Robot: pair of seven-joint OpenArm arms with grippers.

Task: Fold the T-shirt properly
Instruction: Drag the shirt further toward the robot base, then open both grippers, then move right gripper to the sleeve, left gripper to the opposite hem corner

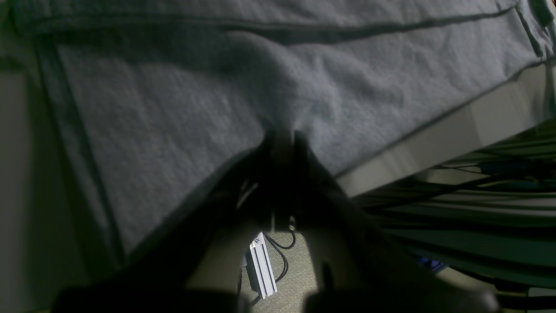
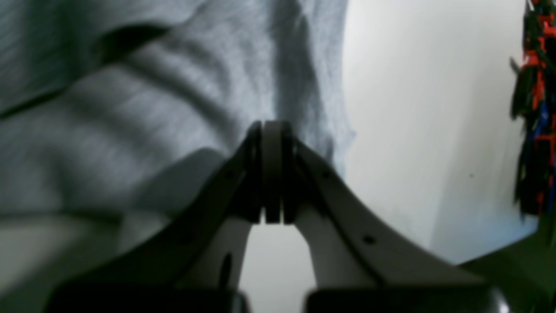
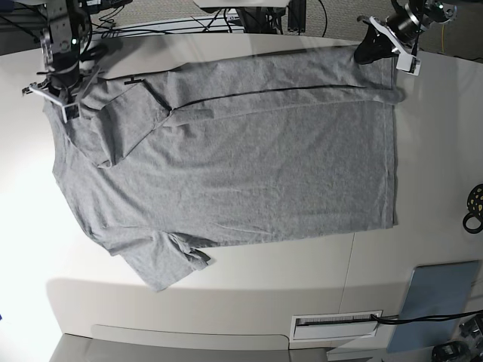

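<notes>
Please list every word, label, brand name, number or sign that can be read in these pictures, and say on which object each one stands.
There is no readable text in any view.
Large heather-grey cotton T-shirt: the side that shows is plain, no lettering.
White slotted plate at the table's near edge: fine dark marks inside the slot, too small to read.
Flat grey-blue rectangular pad: no marking visible.

table (image 3: 30,226): white, broad, rounded corners
pad (image 3: 439,296): flat grey-blue rectangle, near corner of the table
white box (image 3: 336,325): slotted, cable attached, beside the pad
black ring (image 3: 475,207): at the table's edge
cables (image 1: 478,187): dark bundle beyond the table
</notes>
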